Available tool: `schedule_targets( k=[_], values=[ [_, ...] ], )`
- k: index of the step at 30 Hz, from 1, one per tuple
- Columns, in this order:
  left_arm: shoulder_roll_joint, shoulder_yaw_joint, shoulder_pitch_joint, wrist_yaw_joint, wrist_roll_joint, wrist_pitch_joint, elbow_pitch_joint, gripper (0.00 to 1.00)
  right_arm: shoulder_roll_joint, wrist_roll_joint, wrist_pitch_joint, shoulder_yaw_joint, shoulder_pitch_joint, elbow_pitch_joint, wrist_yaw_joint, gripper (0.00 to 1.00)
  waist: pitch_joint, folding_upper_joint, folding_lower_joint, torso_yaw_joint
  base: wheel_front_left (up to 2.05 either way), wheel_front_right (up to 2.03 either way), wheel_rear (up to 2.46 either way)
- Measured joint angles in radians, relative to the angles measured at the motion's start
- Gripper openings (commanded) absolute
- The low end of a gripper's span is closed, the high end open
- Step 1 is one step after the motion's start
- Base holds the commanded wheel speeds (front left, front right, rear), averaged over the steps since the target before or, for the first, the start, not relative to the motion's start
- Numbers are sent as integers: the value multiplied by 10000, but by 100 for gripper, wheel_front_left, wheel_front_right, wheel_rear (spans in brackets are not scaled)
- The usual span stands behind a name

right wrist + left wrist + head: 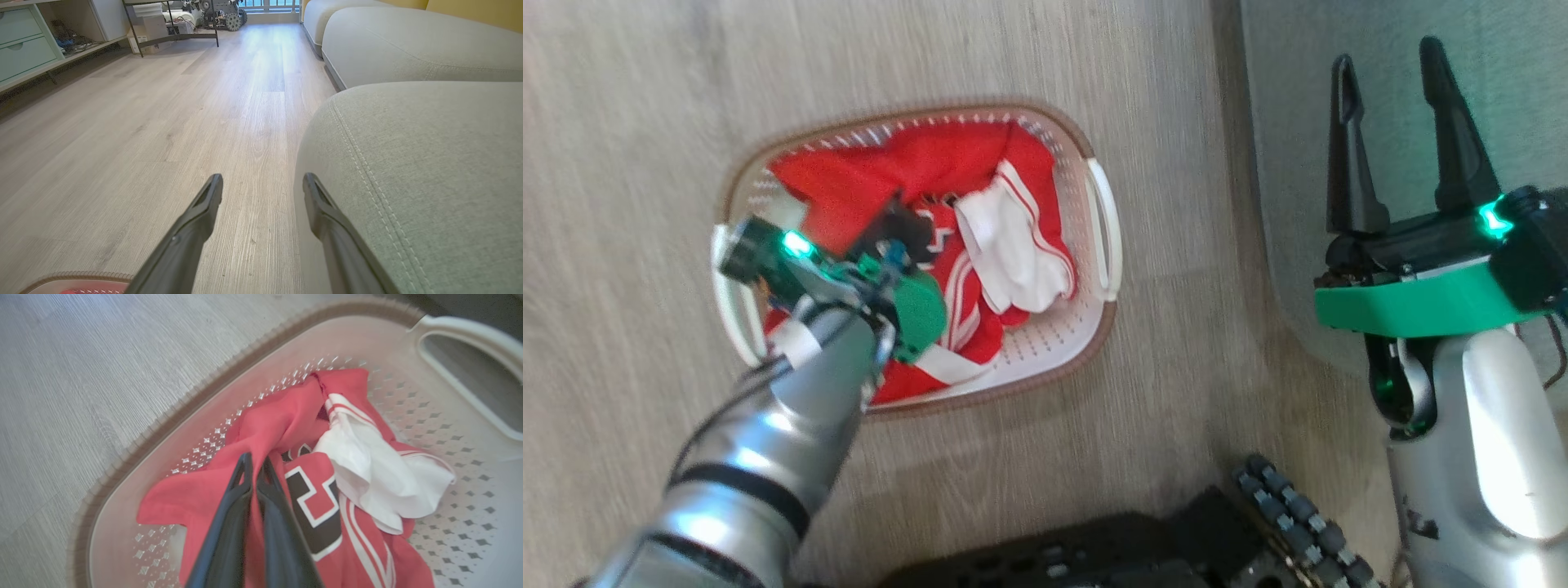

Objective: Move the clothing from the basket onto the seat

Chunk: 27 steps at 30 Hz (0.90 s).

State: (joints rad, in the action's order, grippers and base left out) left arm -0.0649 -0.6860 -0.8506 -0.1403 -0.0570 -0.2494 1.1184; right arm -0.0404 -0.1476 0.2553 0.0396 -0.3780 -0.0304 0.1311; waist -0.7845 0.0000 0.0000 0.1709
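My left gripper (255, 462) pinches a fold of the thin bright red clothing (282, 420) inside the cream perforated plastic basket (171, 416); my right gripper (263, 181) hangs spread beside the grey-green fabric seat (408, 171). This small grip may slip when lifting.

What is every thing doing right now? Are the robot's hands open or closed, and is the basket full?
clothing: crumpled, lying inside the basket.
basket: upright on the floor, with clothes in it.
seat: no clothing on the part that shows.
left gripper: shut on a fold of the clothing.
right gripper: open, holding nothing, by the seat's edge.
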Motion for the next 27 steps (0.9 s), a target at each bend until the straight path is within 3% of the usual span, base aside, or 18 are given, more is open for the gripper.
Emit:
schedule_targets(
  k=[16,27],
  values=[
    [151,115,2656,853,-1097,2,-2761,0,2,514,0,-581,1743,1394,0,100,3560,1,0,-770,0,0,0],
    [182,182,3033,1302,-1567,2,-3578,0,4,600,0,-713,3150,1797,0,100,6080,1,-1,-1216,0,0,0]
  ],
)
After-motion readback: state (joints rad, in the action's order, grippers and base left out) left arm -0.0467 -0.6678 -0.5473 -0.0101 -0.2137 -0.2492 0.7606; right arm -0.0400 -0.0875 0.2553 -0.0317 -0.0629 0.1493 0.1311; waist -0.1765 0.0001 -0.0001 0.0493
